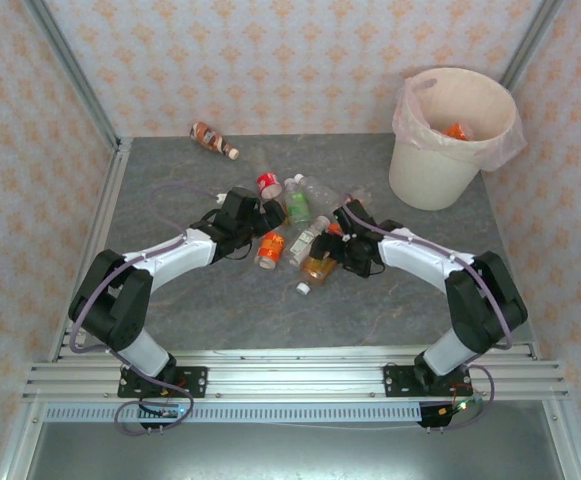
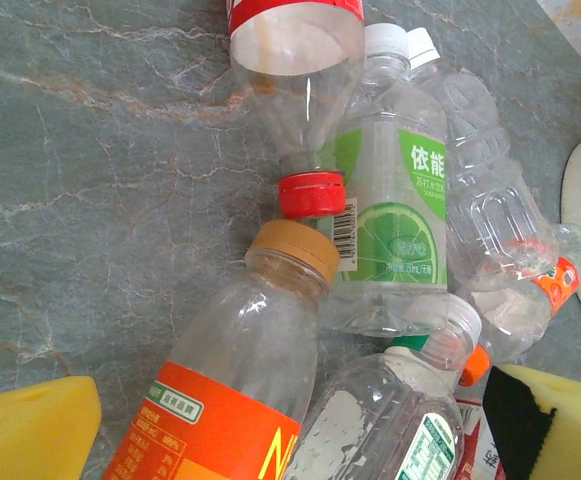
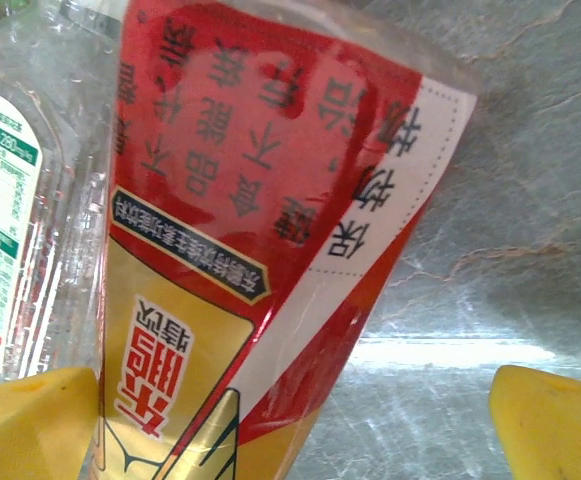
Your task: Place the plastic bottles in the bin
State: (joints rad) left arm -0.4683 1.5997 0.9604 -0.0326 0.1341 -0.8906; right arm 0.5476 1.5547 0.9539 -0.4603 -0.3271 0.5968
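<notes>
Several plastic bottles (image 1: 297,222) lie in a heap mid-table, and a brown one (image 1: 213,139) lies apart at the back left. The cream bin (image 1: 450,140) with its pink bag stands at the back right. My left gripper (image 1: 273,224) is open over the heap's left side. Between its yellow pads (image 2: 32,430) lie an orange-labelled bottle (image 2: 232,385) and a clear white-labelled one (image 2: 395,420), neither pinched by my left gripper (image 2: 290,445). My right gripper (image 1: 336,250) is open at the heap's right. A red-and-gold-labelled bottle (image 3: 260,230) lies by its left pad (image 3: 30,425), within my right gripper (image 3: 290,430).
Beyond the left gripper lie a red-capped bottle (image 2: 305,110), a green lime-labelled one (image 2: 390,200) and a ribbed clear one (image 2: 500,230). An orange item (image 1: 457,130) shows inside the bin. Patterned walls close the table on three sides; bare grey tabletop (image 1: 170,180) surrounds the heap.
</notes>
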